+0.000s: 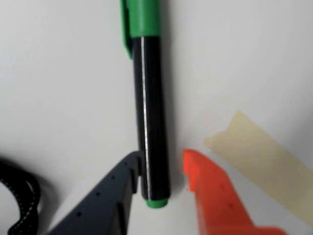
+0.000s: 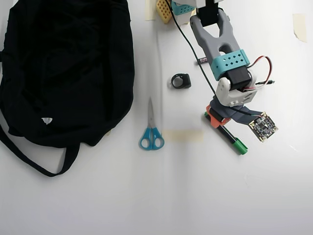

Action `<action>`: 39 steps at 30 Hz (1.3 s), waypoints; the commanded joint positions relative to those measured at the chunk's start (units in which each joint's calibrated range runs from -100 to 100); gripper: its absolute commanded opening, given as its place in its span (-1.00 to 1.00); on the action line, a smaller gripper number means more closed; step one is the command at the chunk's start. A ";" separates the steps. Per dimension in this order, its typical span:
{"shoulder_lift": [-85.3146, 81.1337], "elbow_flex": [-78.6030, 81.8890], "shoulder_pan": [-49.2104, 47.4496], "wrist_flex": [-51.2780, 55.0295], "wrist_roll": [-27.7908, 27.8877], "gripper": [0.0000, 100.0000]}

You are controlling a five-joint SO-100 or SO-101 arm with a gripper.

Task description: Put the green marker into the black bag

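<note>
The green marker [image 1: 152, 112] lies on the white table, black barrel with a green cap at the top of the wrist view and a small green tip at the bottom. My gripper [image 1: 161, 164] straddles its tip end: the dark blue finger [image 1: 117, 191] touches the barrel on the left, and the orange finger [image 1: 210, 191] stands a narrow gap away on the right, so it is open. From overhead the marker [image 2: 234, 141] pokes out diagonally below the gripper [image 2: 215, 117]. The black bag [image 2: 63, 63] lies far to the left, and a separate black cord enters the wrist view.
Blue-handled scissors [image 2: 151, 132] and a small black ring-shaped part [image 2: 181, 81] lie between the bag and the arm. Beige tape strips [image 2: 182, 135] [image 1: 264, 156] are stuck to the table. The arm's cable runs along the top middle.
</note>
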 commanded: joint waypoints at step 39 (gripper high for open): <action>-0.97 -3.19 -4.56 1.14 -7.47 -0.29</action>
